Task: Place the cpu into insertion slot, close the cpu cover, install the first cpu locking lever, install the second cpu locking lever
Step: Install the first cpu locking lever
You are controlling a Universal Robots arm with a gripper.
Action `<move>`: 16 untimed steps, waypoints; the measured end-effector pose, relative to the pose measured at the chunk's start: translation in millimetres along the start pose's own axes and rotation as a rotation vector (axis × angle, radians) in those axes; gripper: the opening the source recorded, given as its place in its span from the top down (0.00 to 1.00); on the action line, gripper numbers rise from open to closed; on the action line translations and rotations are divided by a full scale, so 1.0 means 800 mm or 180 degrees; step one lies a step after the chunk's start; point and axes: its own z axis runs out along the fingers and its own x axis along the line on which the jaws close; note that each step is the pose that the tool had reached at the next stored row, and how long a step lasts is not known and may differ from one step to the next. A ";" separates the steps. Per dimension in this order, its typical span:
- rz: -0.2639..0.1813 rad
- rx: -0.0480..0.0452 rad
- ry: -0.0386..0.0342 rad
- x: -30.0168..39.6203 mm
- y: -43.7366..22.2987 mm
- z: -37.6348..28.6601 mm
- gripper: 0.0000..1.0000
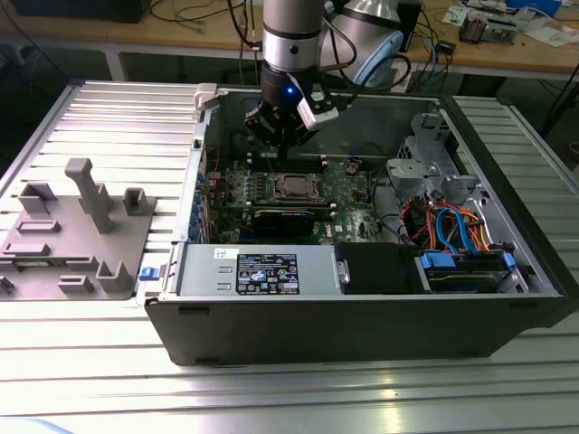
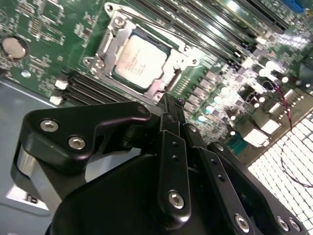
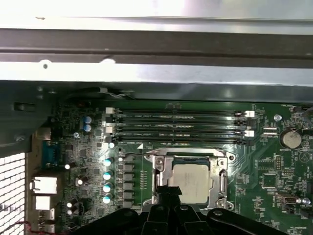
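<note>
Exterior view, left to right: a grey fixture block [image 1: 77,235] lies on the counter [image 1: 109,389]; beside it stands the open computer case [image 1: 362,316]. Inside, the gripper [image 1: 282,145] hangs above the green motherboard [image 1: 348,185], its fingers pressed together and holding nothing. The cpu [image 2: 139,61] sits in the insertion slot [image 3: 191,177], with the cpu cover [image 2: 172,58] lying flat around it. Judgement: the chip is light, rigid and fragile; the thin cover and wire levers are springy, best pushed at their ends
</note>
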 end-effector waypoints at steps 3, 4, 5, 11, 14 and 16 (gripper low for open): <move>-0.0001 0.0000 -0.0012 0.0076 0.0001 0.0000 0.89; 0.0000 0.0000 -0.0017 0.0111 0.0002 0.0000 0.89; 0.0000 0.0000 -0.0023 0.0152 0.0003 0.0000 0.89; 0.0000 0.0001 -0.0059 0.0294 0.0005 -0.0023 0.89; 0.0000 0.0001 -0.0071 0.0318 0.0005 -0.0058 0.89; -0.0001 0.0001 -0.0083 0.0346 0.0006 -0.0084 0.89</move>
